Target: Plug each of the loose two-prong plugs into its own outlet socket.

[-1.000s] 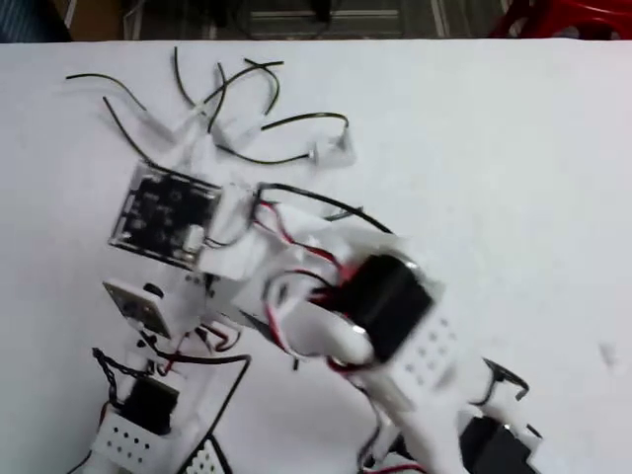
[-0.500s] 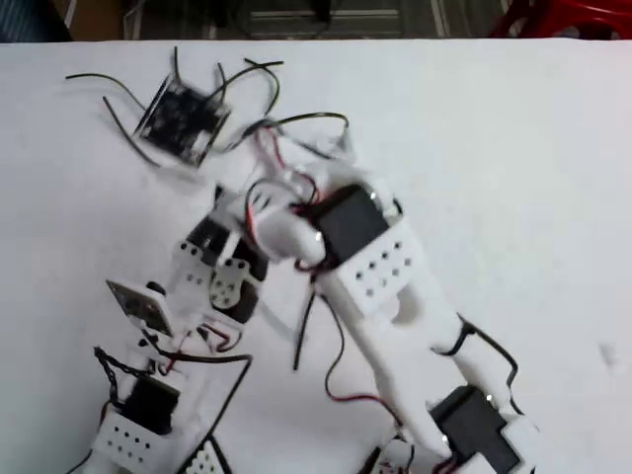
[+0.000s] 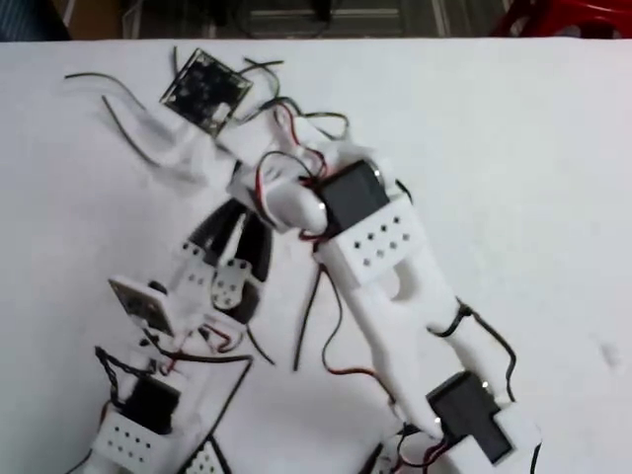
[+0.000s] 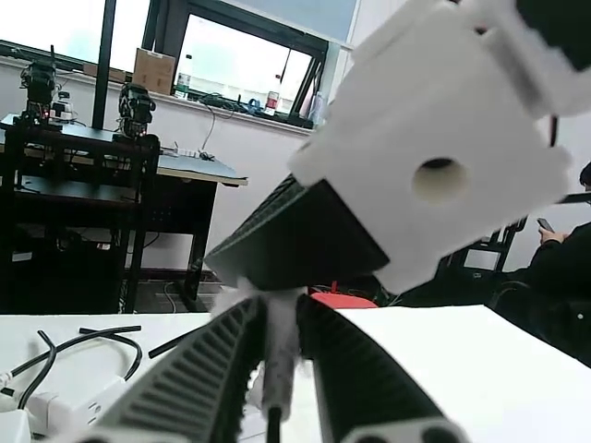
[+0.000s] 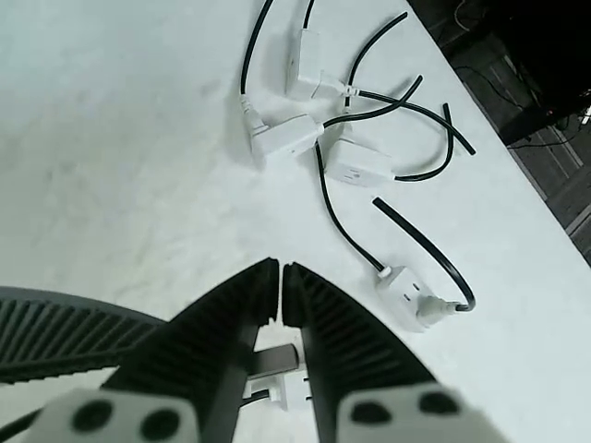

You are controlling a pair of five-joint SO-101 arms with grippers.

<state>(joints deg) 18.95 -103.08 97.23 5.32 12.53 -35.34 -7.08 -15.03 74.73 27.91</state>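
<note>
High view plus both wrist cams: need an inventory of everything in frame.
table: one, white, under everything.
loose cord pieces: at least four, black cords with white ends, bunched on the table's far-left part in the high view.
held cord end: one, white with a black cord, pinched in the left gripper.
red object: one, red, beyond the table's far edge.
left gripper: one, black ribbed fingers, shut on the held cord end, close beside the right arm.
right gripper: one, black ribbed fingers, tips shut with nothing visible between them, above the table near the loose cord pieces.
</note>
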